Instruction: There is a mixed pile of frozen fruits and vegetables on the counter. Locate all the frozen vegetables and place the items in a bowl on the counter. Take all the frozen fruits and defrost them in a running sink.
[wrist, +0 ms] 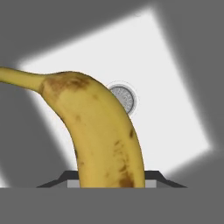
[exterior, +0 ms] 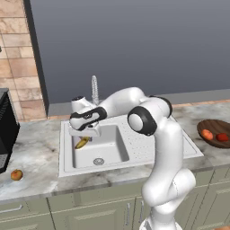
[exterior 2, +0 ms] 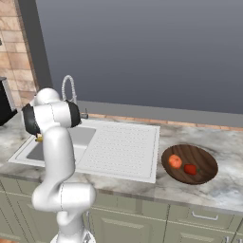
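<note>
You had the hand (exterior: pixel 83 136) clamped on the banana (wrist: pixel 103 131), its long axis running out ahead of the fingers, with the sink (exterior: pixel 101 148) basin and drain (wrist: pixel 123 98) directly beneath.

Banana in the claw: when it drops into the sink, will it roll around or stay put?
The banana is curved and long, so it probably settles on its side rather than rolling. The sink floor looks flat and smooth; it may slide slightly toward the drain.
</note>
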Motion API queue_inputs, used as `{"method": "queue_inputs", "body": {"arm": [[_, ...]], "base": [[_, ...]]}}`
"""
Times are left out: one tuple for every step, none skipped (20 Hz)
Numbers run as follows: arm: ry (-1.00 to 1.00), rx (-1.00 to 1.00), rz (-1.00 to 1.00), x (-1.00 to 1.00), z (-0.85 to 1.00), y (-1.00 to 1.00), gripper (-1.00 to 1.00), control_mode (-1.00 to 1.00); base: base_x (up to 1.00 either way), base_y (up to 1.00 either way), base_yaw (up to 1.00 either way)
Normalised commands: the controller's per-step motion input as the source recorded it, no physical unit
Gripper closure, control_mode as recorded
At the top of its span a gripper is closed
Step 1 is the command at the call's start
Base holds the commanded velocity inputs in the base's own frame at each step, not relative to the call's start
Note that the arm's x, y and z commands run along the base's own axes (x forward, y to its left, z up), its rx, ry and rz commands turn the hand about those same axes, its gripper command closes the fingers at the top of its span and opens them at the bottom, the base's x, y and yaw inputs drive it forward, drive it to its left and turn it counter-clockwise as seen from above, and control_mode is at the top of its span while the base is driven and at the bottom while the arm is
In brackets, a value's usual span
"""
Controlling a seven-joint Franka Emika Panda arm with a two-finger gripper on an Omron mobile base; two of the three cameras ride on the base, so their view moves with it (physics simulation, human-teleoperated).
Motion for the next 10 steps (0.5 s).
{"method": "queue_inputs", "body": {"arm": [[0.00,-0.01,-0.01,0.00,-0.12,0.00,1.00,-1.00],[0.00,-0.01,-0.01,0.00,-0.14,-0.01,1.00,-1.00],[0.00,-0.01,-0.01,0.00,-0.14,-0.01,1.00,-1.00],[0.00,-0.01,-0.01,0.00,-0.15,-0.04,1.00,-1.00],[0.00,0.00,-0.01,0.00,-0.15,-0.05,1.00,-1.00],[0.00,-0.01,-0.01,0.00,-0.15,-0.07,1.00,-1.00],[0.00,0.00,-0.01,0.00,-0.16,-0.08,1.00,-1.00],[0.00,0.00,-0.01,0.00,-0.16,-0.09,1.00,-1.00],[0.00,0.00,-0.01,0.00,-0.15,-0.11,1.00,-1.00],[0.00,0.00,-0.01,0.00,-0.17,-0.12,1.00,-1.00]], "base": [[0.00,0.00,0.00],[0.00,0.00,0.00],[0.00,0.00,0.00],[0.00,0.00,0.00],[0.00,0.00,0.00],[0.00,0.00,0.00],[0.00,0.00,0.00],[0.00,0.00,0.00],[0.00,0.00,0.00],[0.00,0.00,0.00]]}}
